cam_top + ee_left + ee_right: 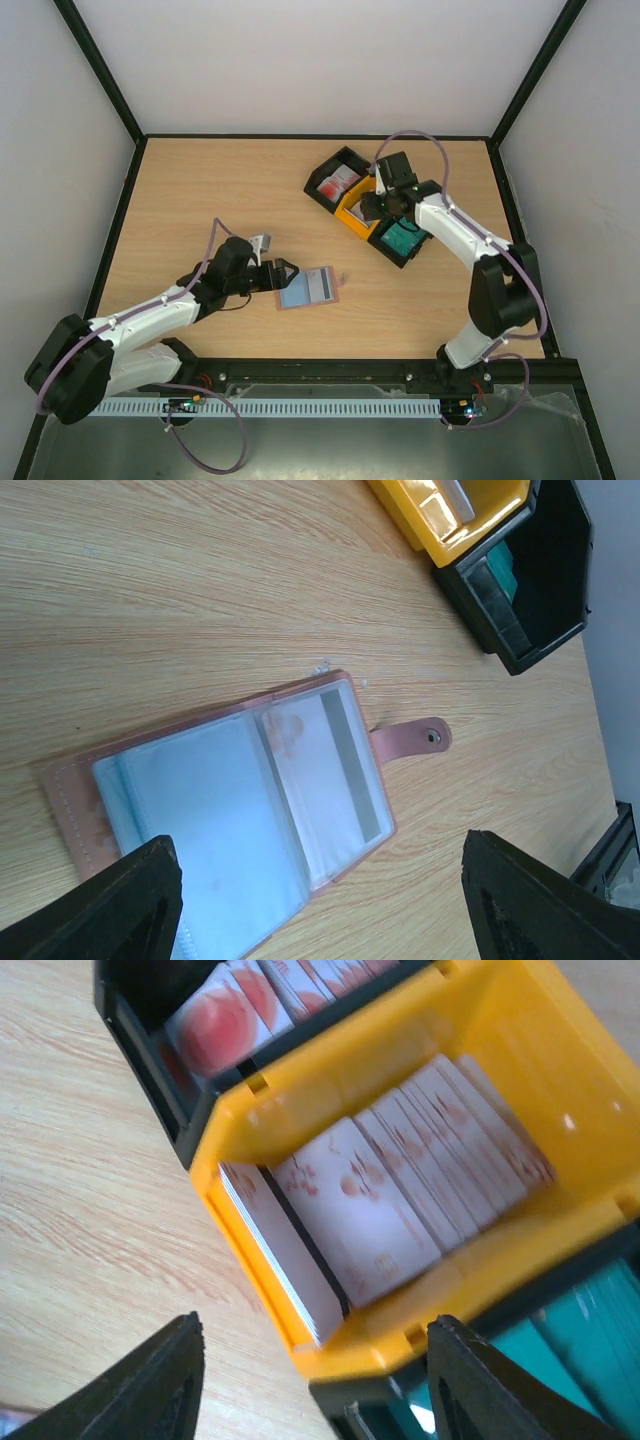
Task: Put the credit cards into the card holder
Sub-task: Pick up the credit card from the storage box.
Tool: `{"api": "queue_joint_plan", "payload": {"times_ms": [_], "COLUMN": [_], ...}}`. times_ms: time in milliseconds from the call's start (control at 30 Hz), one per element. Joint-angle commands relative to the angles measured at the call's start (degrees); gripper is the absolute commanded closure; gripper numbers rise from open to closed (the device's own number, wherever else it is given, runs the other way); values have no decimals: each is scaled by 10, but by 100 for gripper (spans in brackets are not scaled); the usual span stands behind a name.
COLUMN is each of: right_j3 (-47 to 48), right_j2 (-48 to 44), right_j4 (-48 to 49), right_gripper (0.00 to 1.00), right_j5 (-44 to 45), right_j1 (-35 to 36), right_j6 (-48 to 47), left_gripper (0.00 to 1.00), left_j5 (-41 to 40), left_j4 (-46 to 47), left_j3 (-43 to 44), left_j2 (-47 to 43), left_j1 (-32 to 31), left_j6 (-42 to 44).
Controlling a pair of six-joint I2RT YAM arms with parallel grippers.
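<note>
Two arms share one wooden worktop (200, 190). Nearest us, the left gripper (286, 274) hangs low with its jaws spread wide and nothing pinched between them, just left of the single card holder (308, 287). We see the card holder lying open and flat on bare wood near the middle of the worktop, blue-grey sleeves up, its snap strap (412, 740) sticking out to one side. One striped card (345, 770) shows through a clear sleeve; we cannot tell whether others sit beneath it.

Farther back and to the right, three trays stand touching in a slanted row: the near black tray (550, 570), the yellow tray (520, 1050) in the middle, and the far black tray (125, 1005). The right gripper (384, 207) hovers over the yellow tray, jaws spread, holding nothing. Pale credit cards (370, 1210) with faint red marks stand overlapped in the yellow tray, red-marked cards (215, 1025) fill the far black tray, and teal cards (590, 1330) fill the near one. They overlap too tightly for us to count. From overhead, the right wrist hides part of the yellow tray.
</note>
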Motion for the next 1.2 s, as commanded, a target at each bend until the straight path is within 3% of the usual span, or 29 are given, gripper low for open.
{"api": "queue_joint_plan", "payload": {"times_ms": [0, 267, 500, 733, 1167], "right_j3": [66, 150, 164, 162, 162], "right_j2": [74, 202, 255, 247, 225], "right_j4": [-23, -51, -52, -73, -83], "right_gripper": [38, 32, 29, 35, 46], "right_j5": [-39, -53, -56, -108, -128], "right_j1": [1, 10, 18, 18, 18], "right_j6": [-52, -90, -112, -125, -119], "left_gripper": [22, 22, 22, 23, 23], "left_j5": [15, 29, 20, 18, 24], "left_j4": [13, 29, 23, 25, 30], "left_j3": [-15, -19, -8, -2, -4], "left_j2": [-5, 7, 20, 40, 56], "left_j1": [12, 15, 16, 18, 18], "left_j6": [9, 8, 19, 19, 19]}}
